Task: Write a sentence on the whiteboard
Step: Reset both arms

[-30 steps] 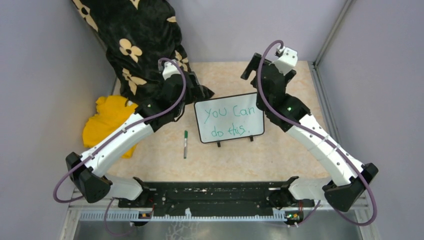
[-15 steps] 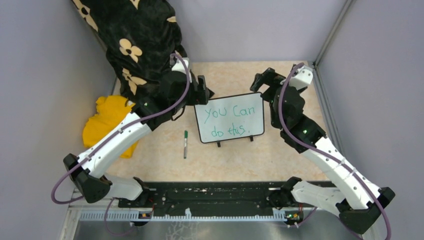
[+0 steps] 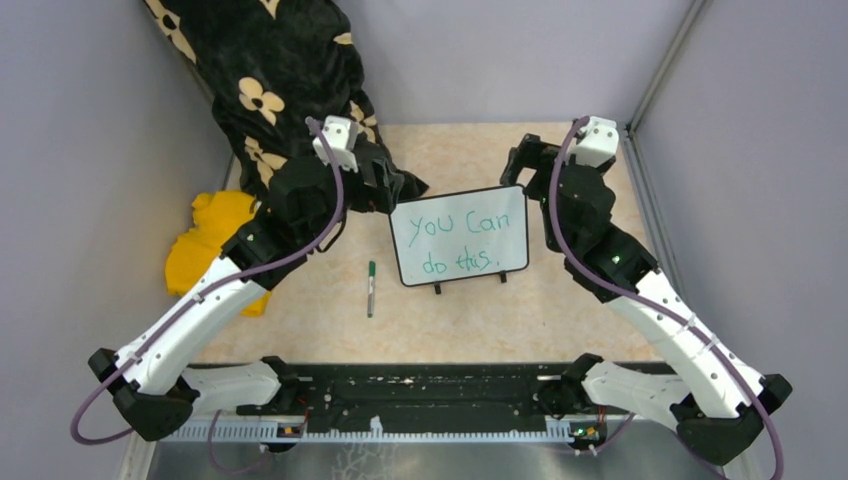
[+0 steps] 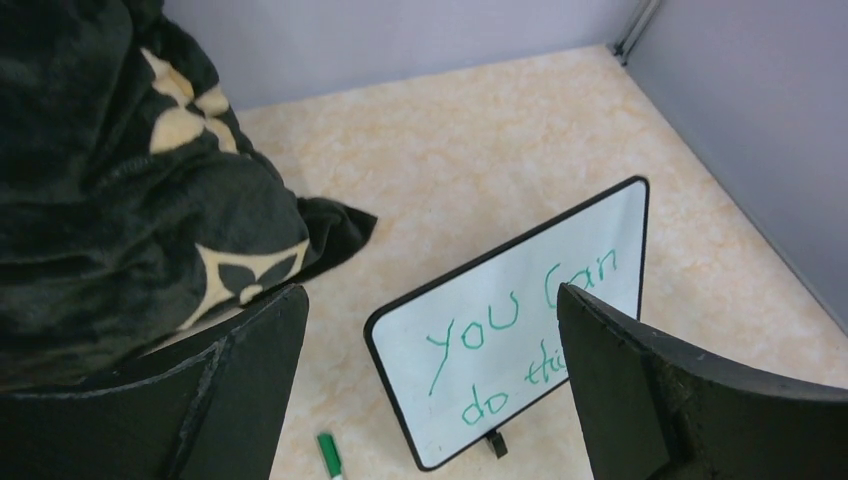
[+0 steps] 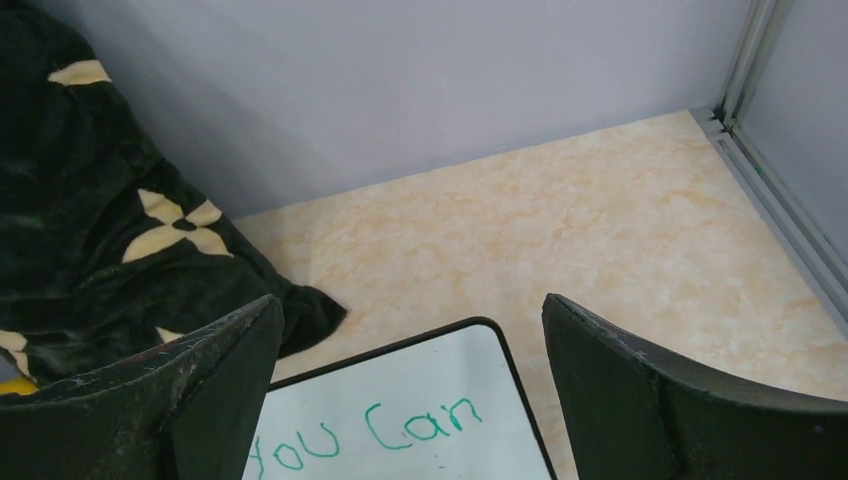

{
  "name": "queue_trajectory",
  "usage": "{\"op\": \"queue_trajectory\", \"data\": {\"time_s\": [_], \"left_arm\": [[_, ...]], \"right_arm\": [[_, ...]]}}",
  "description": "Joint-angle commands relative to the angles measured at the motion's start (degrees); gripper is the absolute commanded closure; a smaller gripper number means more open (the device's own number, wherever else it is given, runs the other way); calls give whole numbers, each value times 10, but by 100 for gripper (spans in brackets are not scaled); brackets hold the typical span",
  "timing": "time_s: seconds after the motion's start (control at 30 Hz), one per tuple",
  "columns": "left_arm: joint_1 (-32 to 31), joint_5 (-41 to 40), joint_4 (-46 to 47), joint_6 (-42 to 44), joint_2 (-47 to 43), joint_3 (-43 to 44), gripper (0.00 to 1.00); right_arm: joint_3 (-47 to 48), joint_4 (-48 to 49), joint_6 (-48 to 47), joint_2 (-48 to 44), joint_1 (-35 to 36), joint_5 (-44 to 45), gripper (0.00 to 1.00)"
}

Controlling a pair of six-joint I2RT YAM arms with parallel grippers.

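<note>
The whiteboard [image 3: 461,206] stands on its two black feet mid-table, leaning back. The sentence [image 3: 455,226] on it reads "you can do this" in green, in two lines. My left gripper [image 3: 386,186] is open and empty, just off the board's upper left corner. My right gripper [image 3: 524,164] is open and empty, just off its upper right corner. In the left wrist view the board [image 4: 590,235] and its lettering [image 4: 478,336] show between the open jaws of the left gripper [image 4: 430,296]. In the right wrist view the right gripper [image 5: 412,306] frames the board's top edge [image 5: 400,375] with "you can" [image 5: 418,426].
A capped green marker [image 3: 371,288] lies on the table left of the board; its tip shows in the left wrist view [image 4: 328,455]. A black blanket with cream flowers [image 3: 280,90] hangs at the back left. A yellow cloth [image 3: 215,240] lies at the left wall. Grey walls close in three sides.
My right gripper has drawn back a little and to the right, to the board's upper right corner. My left arm has swung its elbow left, and its gripper has risen a little and turned.
</note>
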Motion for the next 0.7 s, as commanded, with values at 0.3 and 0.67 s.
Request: {"op": "queue_trajectory", "data": {"time_s": [0.3, 0.67], "left_arm": [[-1, -21, 29, 64, -29, 85, 1], [-1, -17, 13, 59, -36, 128, 1]], "right_arm": [[66, 51, -89, -54, -1, -70, 1], [85, 253, -364, 4, 244, 170, 1]]}}
